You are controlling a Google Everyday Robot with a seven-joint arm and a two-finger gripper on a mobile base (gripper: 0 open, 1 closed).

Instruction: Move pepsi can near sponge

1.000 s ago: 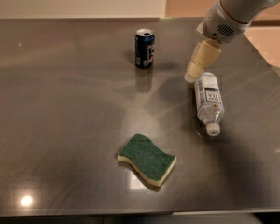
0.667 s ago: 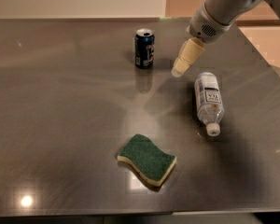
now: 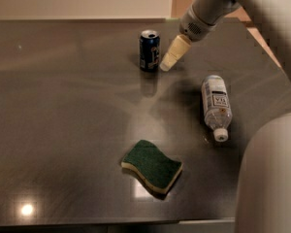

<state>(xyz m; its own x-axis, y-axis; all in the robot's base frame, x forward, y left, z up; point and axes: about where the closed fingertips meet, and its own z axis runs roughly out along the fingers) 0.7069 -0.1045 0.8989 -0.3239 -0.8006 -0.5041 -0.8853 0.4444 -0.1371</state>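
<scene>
The pepsi can (image 3: 149, 51) stands upright at the back middle of the dark table (image 3: 63, 130), dark blue with a silver top. The sponge (image 3: 152, 165) lies flat near the front middle, green scrub side up over pale yellow foam. My gripper (image 3: 168, 63) hangs from the arm at the upper right, its cream fingers pointing down and left. Its tip is just right of the can, close to it, and holds nothing.
A clear plastic bottle (image 3: 216, 104) with a white label lies on its side at the right, cap toward the front. A pale rounded part of the robot (image 3: 271, 178) fills the lower right corner. The table's front edge runs along the bottom.
My gripper has moved left and toward the back, from above the bottle to right beside the can. The can, sponge and bottle have not moved.
</scene>
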